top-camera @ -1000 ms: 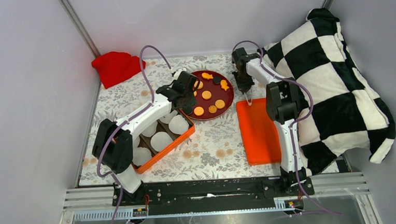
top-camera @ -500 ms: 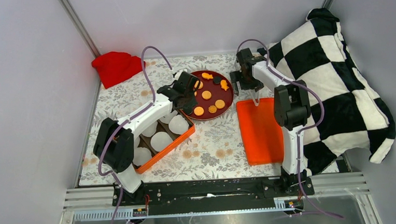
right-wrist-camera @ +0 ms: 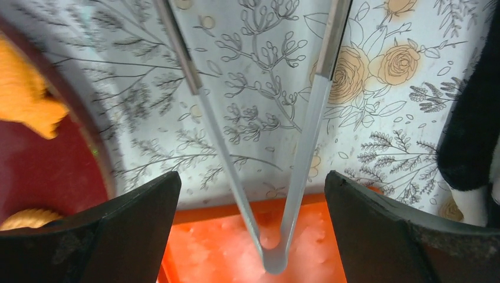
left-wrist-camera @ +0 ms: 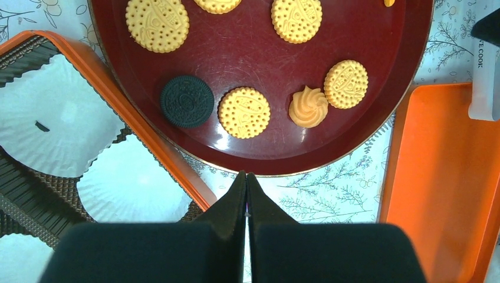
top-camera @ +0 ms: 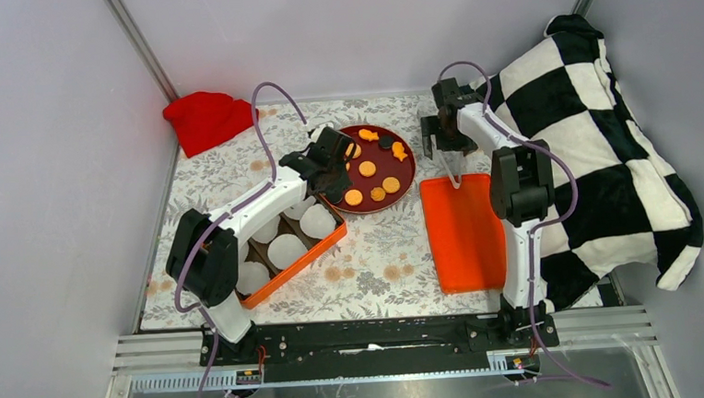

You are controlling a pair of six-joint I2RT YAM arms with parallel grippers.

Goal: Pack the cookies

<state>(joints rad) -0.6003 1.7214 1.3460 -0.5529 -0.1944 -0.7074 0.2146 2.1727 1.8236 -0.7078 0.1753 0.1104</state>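
Cookies (left-wrist-camera: 244, 112) are lying flat and apart on the dark red plate (left-wrist-camera: 354, 135), far centre. I am judging them light, stiff, brittle and low. Pinching gently across the diameter at the ribbed edges looks best, since they may skate on the glaze.

Left gripper (left-wrist-camera: 246, 177) is hovering pressed shut at the plate's near rim, with the orange box (top-camera: 297, 265) of paper liners (left-wrist-camera: 53, 118) just left.

Right gripper (right-wrist-camera: 252, 174) is standing spread wide, clear tongs (right-wrist-camera: 274, 259) between its jaws. I cannot tell whether they touch.

Open cloth (left-wrist-camera: 330, 194) is showing between plate and orange lid (left-wrist-camera: 436, 177).
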